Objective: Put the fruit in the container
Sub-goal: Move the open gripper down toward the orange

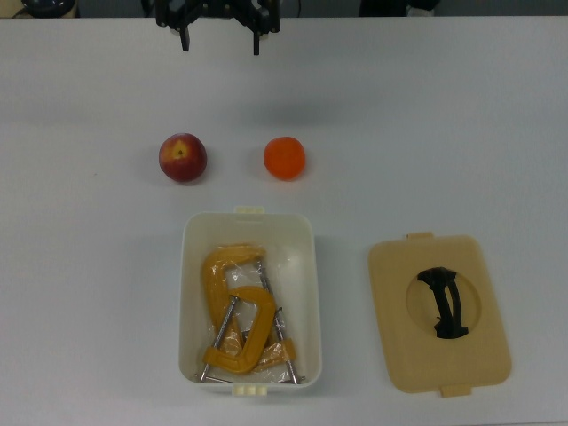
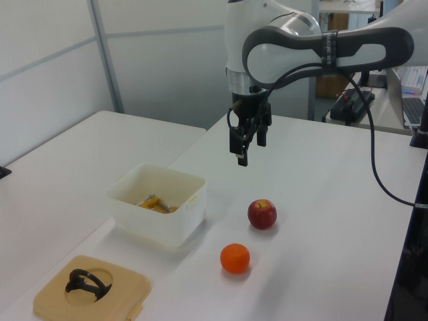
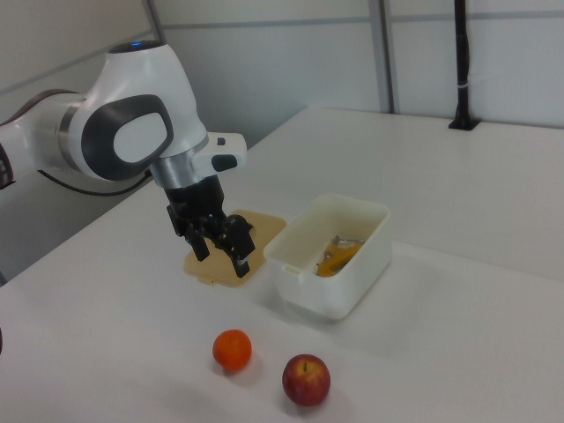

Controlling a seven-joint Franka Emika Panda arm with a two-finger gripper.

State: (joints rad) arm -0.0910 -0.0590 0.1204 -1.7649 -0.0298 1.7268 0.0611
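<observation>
Your gripper point(image 1: 220, 40) is hanging at the top edge of the top view, just left of centre, its two black fingers point(image 1: 185, 38) spread apart and holding nothing; in the left view the gripper point(image 2: 249, 148) is showing near the upper middle of the frame, above the table point(image 2: 321, 200), and in the right view the gripper point(image 3: 225, 251) is sitting left of centre, above the table and in front of the tan lid. The two fruits are lying on the white table in the upper-middle part of the top view, well apart from each other: the dark red fruit point(image 1: 183, 158) with a yellow patch at the left, the orange fruit point(image 1: 284, 158) at the right. Both are resting outside the white container point(image 1: 191, 266), which is occupying the lower centre of the top view and holding yellow C-clamps point(image 1: 238, 311). The tan lid point(image 1: 390, 302) with its black handle point(image 1: 446, 302) is lying flat in the lower right of the top view, beside the container and apart from it. In the left view the red fruit point(image 2: 262, 214) and the orange fruit point(image 2: 235, 258) are sitting right of the container point(image 2: 157, 204), low in the frame. In the right view the orange fruit point(image 3: 232, 350) and the red fruit point(image 3: 306, 380) are lying along the bottom edge, below the container point(image 3: 330, 251).
</observation>
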